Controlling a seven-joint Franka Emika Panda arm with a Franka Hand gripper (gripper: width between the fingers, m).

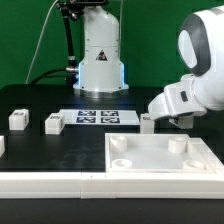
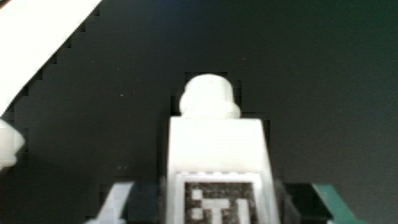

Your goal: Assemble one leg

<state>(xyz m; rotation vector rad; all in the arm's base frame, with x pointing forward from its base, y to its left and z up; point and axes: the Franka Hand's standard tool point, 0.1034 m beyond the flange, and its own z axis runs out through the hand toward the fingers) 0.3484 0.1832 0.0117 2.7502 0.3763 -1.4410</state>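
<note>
White parts on a black table

The small white plastic oblong leg (image 2: 217,150) carries a black-and-white square tag; the large white square panel (image 1: 160,157) and flat white marker board (image 1: 95,117) with black-patterned tags lie on the black table (image 1: 40,100).

white tagged leg (image 2: 217,150) between the fingers (image 2: 118,202), over black table (image 2: 302,70)

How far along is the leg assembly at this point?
Done: a small white plastic tagged leg sits gripped in the end effector. In hand: it is carried just beside the large white square panel with round corner sockets. Left: no socket holds a leg yet; three more small white blocks wait on the black table.
</note>
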